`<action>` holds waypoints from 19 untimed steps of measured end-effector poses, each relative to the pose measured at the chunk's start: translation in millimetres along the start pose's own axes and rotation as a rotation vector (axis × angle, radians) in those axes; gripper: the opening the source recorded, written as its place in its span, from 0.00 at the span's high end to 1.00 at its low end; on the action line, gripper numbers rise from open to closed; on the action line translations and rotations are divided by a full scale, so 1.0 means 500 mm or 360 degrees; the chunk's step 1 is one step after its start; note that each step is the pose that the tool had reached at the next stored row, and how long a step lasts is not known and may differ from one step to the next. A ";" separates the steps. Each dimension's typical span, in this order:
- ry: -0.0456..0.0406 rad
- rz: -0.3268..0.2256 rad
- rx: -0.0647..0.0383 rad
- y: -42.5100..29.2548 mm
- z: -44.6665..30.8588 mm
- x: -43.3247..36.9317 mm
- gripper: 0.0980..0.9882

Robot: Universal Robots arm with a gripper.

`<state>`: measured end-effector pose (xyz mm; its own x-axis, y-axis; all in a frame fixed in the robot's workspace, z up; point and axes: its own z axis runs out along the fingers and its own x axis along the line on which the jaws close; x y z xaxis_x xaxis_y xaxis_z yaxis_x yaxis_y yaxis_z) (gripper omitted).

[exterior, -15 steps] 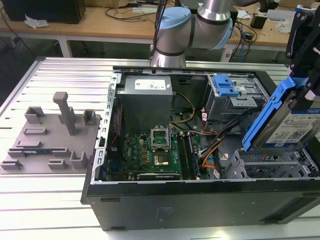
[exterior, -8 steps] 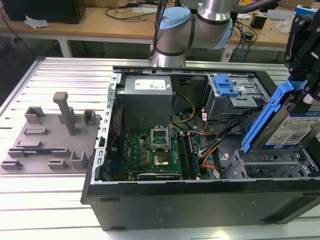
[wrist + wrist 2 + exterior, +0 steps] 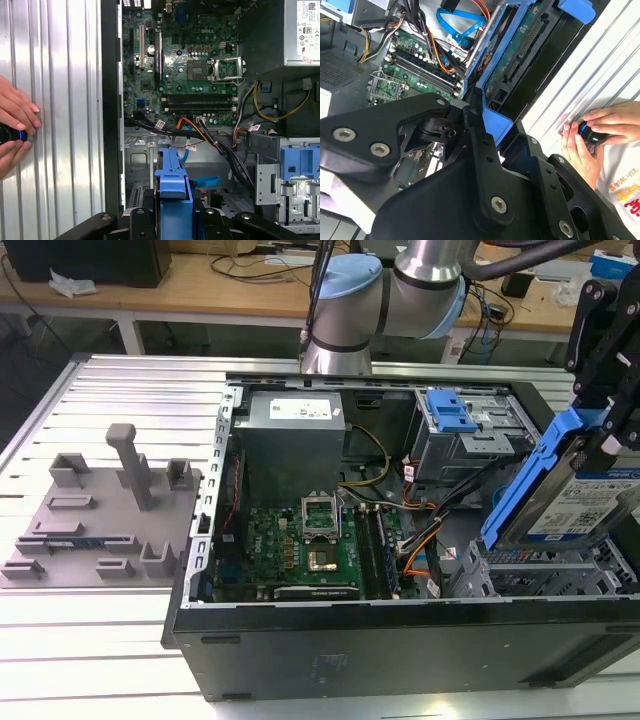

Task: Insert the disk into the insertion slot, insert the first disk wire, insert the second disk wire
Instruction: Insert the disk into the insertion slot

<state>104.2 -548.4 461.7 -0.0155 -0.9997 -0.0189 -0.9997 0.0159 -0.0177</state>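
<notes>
Exterior view: one gripper (image 3: 606, 422), at the exterior view's right, is clamping one disk (image 3: 578, 502) by its blue carrier. The disk is hanging tilted, with its long axis sloping from the gripper down toward the exterior view's left and its label facing the camera. One insertion slot (image 3: 535, 580), in the perforated grey cage, is lying directly under the disk's lower end. The disk is sitting above it and not yet inside; whether the two are touching cannot be told. One other cage (image 3: 472, 445), carrying one blue latch (image 3: 450, 412), is standing farther back inside the open computer case (image 3: 400, 650). The case is resting on the slatted worktop (image 3: 130, 400) beside one grey fixture (image 3: 95, 510). Second wrist view: the gripper (image 3: 485, 135) is pinching the carrier's blue edge, and the disk (image 3: 520, 45) is showing its circuit-board side. A person's two hands (image 3: 612, 120) are holding one small black object (image 3: 592, 135) on the worktop beside the case. First wrist view: the disk (image 3: 173, 192) is presenting edge-on, rising out of the gripper (image 3: 174, 221). One motherboard (image 3: 185, 65) is lying beyond it, and one bundle of orange and black cables (image 3: 200, 132) is crossing between them.
</notes>
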 end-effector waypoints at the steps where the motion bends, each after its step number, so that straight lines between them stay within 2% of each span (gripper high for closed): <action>1: 0.0000 0.0000 0.0000 0.000 0.003 0.000 0.70; 10: 0.0000 0.0000 0.0000 -0.002 0.016 0.002 0.70; 19: 0.0000 0.0000 0.0000 -0.002 0.039 0.003 0.70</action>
<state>105.5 -549.8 442.2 -0.0154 -0.9997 -0.0189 -0.9997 0.0158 -0.0175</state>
